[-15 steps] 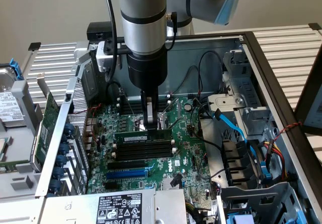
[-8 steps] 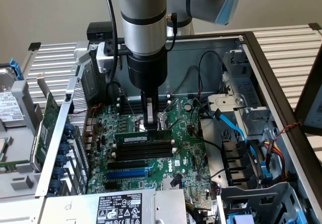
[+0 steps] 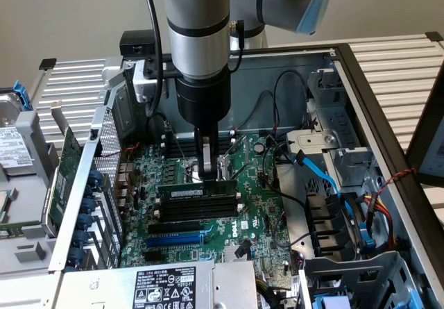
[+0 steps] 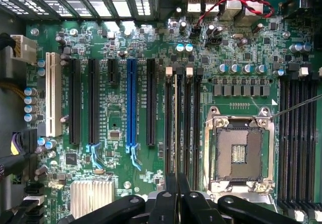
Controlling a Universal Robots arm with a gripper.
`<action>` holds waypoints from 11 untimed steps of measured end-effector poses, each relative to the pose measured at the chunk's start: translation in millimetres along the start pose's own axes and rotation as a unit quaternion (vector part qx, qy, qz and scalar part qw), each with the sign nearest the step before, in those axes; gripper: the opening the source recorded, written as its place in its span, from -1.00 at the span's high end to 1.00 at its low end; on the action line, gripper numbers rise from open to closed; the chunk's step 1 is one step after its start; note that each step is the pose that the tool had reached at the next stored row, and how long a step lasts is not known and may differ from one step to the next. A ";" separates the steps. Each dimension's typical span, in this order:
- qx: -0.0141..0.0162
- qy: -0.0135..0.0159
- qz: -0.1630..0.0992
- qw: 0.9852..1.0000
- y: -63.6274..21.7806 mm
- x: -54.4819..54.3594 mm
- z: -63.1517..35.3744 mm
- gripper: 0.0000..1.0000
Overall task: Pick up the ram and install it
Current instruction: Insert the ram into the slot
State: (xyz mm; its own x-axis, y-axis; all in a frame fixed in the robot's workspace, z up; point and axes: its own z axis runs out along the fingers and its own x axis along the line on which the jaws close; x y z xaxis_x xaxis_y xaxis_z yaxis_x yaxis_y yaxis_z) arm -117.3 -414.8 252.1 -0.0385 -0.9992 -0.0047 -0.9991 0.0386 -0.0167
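Pressing down looks like the step in hand. The gripper [image 3: 206,173] has its fingers squeezed together with the top edge of the ram [image 3: 198,192] pinched between them. The ram stands on edge in one of the memory slots [image 3: 198,213] on the motherboard [image 3: 260,215]. It's the second slot from the left in the wrist view's bank left of the CPU socket, and the stick looks approx. level along its length.

To do this well, we'd judge:
- Push straight down w/ no sideways lean. The stick is thin and the slot walls only guide it if the force is vertical.
- Contact is a bit toward the exterior view's right of the stick's middle, so one end may seat first & the other ride high. Even pressure matters.
- Keep the force firm but brief, since the board can flex.
- Both end clips snapping in would be our check for "seated".

Hard to make out:
- We can't tell how far down the fingers grip the ram, because the finger covers the contact spot.
- The end clips in the exterior view are too small to read, so open vs. latched is unclear.
- In the wrist view the gripper [image 4: 177,200] is cut off by the frame edge.
- There the memory slots [image 4: 181,128] are seen from straight above. White clips [image 4: 169,72] show at one end, and the other end is under the fingers.
- We can't judge notch alignment either.
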 end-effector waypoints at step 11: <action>0.000 0.000 0.000 1.000 0.1 1.0 8.3 0.76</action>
State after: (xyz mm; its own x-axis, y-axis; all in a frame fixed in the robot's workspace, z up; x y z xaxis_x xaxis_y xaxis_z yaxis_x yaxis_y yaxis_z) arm -117.4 -415.8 243.9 -0.0385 -0.9992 -0.0047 -0.9991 0.0386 -0.0167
